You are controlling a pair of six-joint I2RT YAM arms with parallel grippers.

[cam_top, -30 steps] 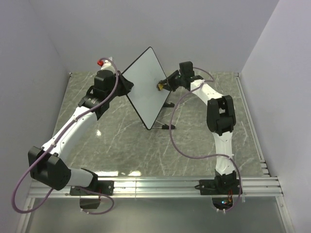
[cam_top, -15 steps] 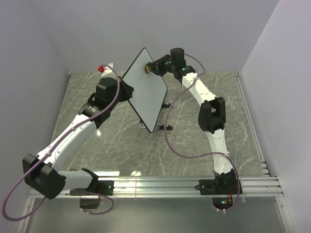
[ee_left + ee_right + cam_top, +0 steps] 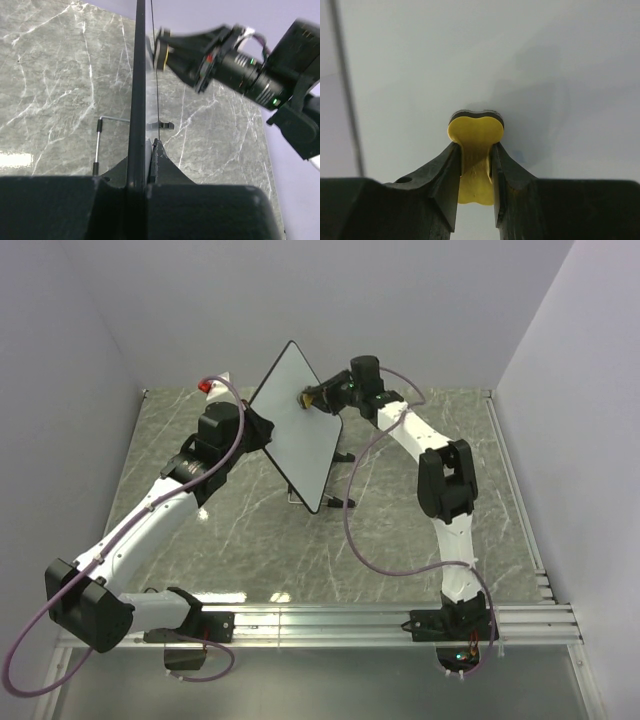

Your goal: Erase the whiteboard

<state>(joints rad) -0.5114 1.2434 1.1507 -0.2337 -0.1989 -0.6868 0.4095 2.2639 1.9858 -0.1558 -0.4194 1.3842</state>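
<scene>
While tilted, whiteboard touches eraser in right tool.

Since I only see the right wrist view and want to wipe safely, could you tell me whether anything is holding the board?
Observer: Yes, the left hand is shut on the board at its left side, holding it tilted.
Operator: Thank you; where on its face is my eraser?
Observer: The eraser is against the upper part, near the right edge.
Operator: Can you see any marks on it?
Observer: In the top view the face looks plain white; I see none.
</scene>
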